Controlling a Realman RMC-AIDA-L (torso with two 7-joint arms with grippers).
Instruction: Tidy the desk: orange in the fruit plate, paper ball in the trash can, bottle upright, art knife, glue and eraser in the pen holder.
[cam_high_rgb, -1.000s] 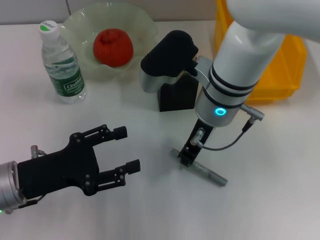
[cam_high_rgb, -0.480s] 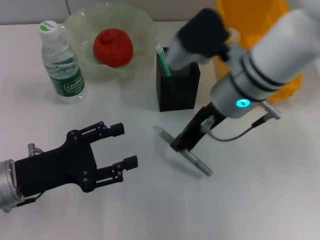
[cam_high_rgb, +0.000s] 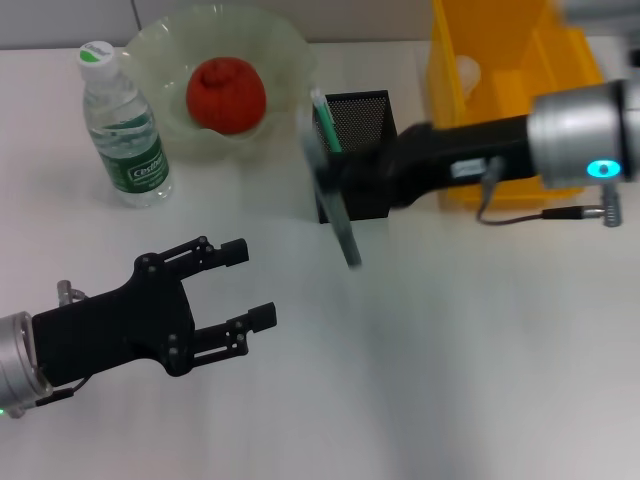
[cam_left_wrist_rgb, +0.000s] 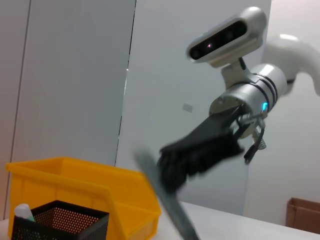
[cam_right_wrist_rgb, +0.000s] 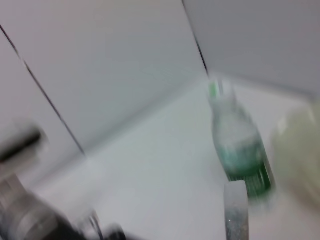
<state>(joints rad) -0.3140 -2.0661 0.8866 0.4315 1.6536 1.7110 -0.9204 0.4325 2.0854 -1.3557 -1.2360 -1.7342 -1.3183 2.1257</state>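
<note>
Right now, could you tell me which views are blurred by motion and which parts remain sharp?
Head view: the art knife in the right end effector is smeared; bottle, orange and left end effector are sharp. Left wrist view: knife blurred; pen holder and trash can crisp. Right wrist view: everything but the held knife is blurred.

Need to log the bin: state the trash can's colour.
Bright yellow; the trash can shows best in the head view, behind the right gripper.

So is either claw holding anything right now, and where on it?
The right claw holds a long grey art knife near its middle, lifted beside the black mesh pen holder. The left claw is open, empty.
</note>
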